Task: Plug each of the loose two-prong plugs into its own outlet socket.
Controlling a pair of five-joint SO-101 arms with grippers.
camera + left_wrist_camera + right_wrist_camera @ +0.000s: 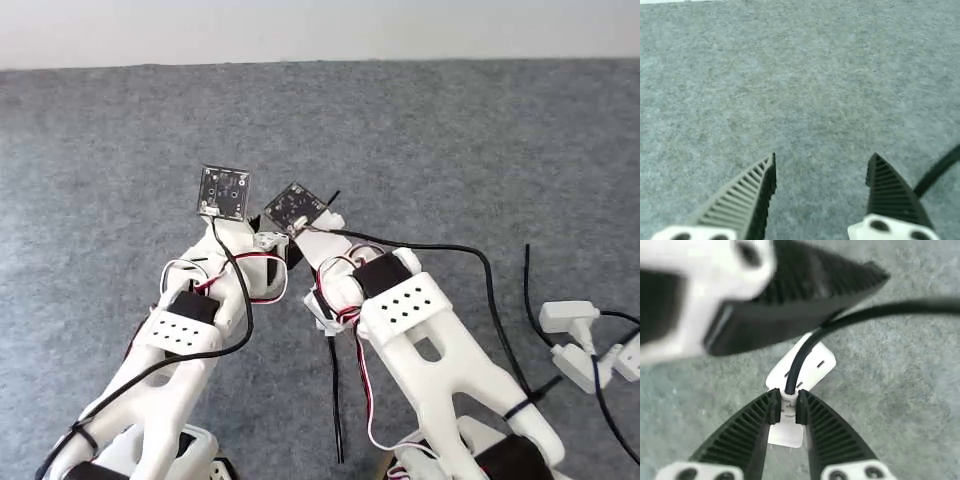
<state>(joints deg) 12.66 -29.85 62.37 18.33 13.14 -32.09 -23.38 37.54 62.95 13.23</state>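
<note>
Looking through the right wrist view, you have the right gripper [786, 395] clamped on a white two-prong plug [785, 432]. It pinches the end where the black cable [880, 310] leaves, and the prongs are hidden. That grip likely keeps the plug steady for the white outlet socket [812, 362], which lies just beside it near the middle of the grey worktop [450, 130]. Your left gripper [824, 156] hovers close by with its jaws apart and nothing between them. One finger [805, 285] crosses above the cable, probably placed to steady the socket. More white plug pieces [568, 318] lie at the worktop's right edge. No brand, label or writing can be read; the socket face shows only short slot marks.
</note>
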